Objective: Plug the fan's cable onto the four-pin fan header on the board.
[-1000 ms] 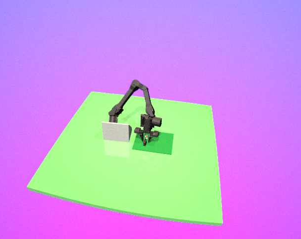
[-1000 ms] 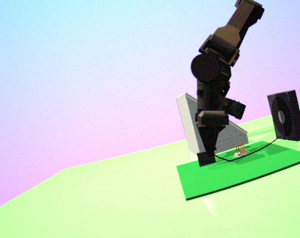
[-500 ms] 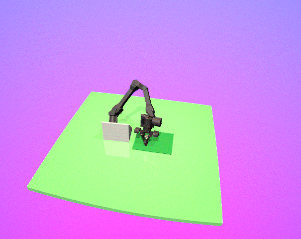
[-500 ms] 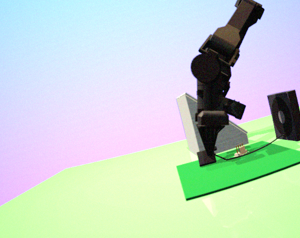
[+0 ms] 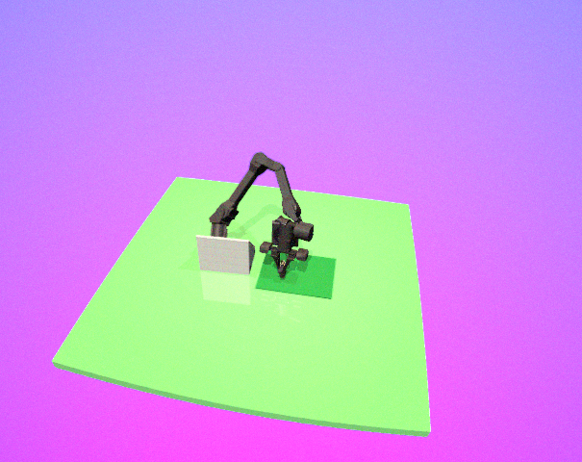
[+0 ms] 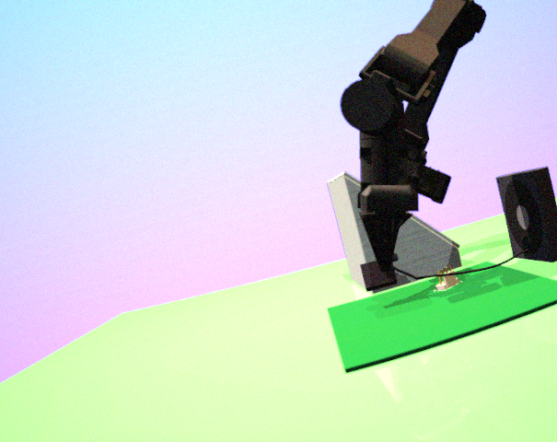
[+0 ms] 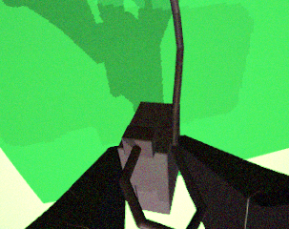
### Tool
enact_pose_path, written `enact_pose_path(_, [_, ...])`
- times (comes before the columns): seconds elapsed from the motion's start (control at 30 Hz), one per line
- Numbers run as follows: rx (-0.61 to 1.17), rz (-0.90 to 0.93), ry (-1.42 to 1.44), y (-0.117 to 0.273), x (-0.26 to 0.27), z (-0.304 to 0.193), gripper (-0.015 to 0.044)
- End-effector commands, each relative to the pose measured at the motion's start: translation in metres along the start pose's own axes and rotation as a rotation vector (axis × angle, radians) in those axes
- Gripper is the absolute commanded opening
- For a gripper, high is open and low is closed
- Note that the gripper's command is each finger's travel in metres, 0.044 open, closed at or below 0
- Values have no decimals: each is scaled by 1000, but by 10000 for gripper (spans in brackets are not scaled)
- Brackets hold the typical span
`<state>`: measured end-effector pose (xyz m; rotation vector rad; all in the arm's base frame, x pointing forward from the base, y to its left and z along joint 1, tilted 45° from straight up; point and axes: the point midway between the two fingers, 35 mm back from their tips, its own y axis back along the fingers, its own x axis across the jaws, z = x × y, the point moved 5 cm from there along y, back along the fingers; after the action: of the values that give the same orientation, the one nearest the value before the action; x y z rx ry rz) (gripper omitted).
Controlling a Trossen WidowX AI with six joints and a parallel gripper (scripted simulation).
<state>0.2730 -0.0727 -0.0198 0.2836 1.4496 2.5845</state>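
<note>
We see a dark robot arm [image 5: 270, 179] bent over a pale green counter [image 5: 231, 347], its end effector [image 6: 382, 274] pointing down at the near left corner of a darker green board [image 6: 411, 332]. The end effector is clamped on the plug [image 7: 151, 166], a small dark block with a grey face. In the wrist view, its two black fingers press against the plug's left and right sides, and the plug sits over the board's edge where green meets the paler counter.

From the top of the plug a thin black cable [image 7: 177, 57] runs away from the end effector. In the exterior view it sags in a shallow curve past the header [image 6: 446, 281] and rises to the fan [image 6: 530, 214], a dark square frame standing upright well to the right of the end effector, beyond the board.

The header is a small pale base with gold pins standing up, on the board to the right of the end effector and apart from the plug. In the wrist view it is out of sight.

Behind the end effector stands a grey wedge-shaped block [image 6: 350, 223], its tall flat face away from the arm's base. From above, the block [image 5: 224, 253] sits just to the left of the end effector.
</note>
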Motion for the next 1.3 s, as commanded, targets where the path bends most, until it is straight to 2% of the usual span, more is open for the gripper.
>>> enact_pose_path(0.0, [6, -9, 4, 14, -3, -4, 0])
enact_pose_path(0.73, [3, -7, -5, 74, 2, -18, 0])
enact_pose_path(1.27, [-45, -7, -529, 86, -38, -6, 0])
